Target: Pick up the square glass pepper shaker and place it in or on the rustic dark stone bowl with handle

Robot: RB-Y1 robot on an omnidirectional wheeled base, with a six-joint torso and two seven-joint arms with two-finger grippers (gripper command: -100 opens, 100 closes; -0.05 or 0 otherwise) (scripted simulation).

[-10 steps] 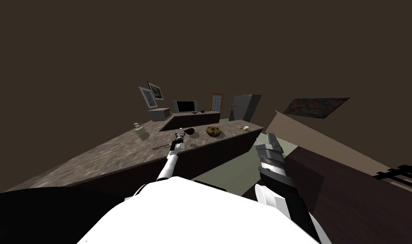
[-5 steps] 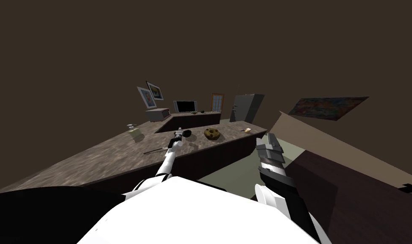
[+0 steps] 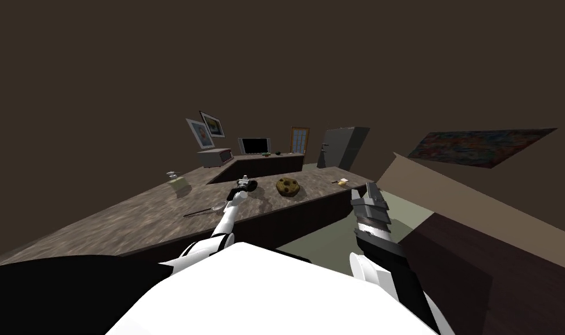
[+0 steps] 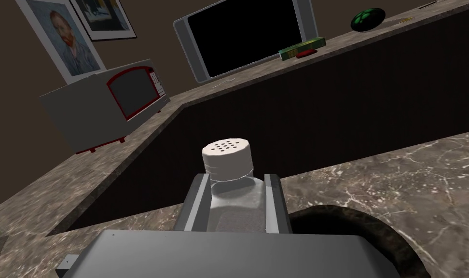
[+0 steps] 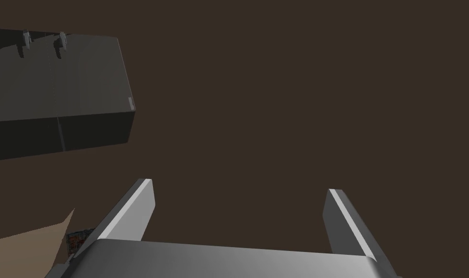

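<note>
Currently the left tool (image 4: 232, 179) grips the pepper shaker (image 4: 227, 161), cap outward, with the dark bowl (image 4: 368, 223) just beside it; right tool (image 5: 238, 193) gapes.

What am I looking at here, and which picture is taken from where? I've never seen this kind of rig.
This is a simulated two-armed robot at a dark marbled counter. The wide picture comes from its head, and the other two come from cameras on its hands. The left gripper is shut on a clear shaker with a white holed cap, close to a dark bowl on the counter. A brown speckled cookie lies nearby. The right gripper is open and holds nothing.
</note>
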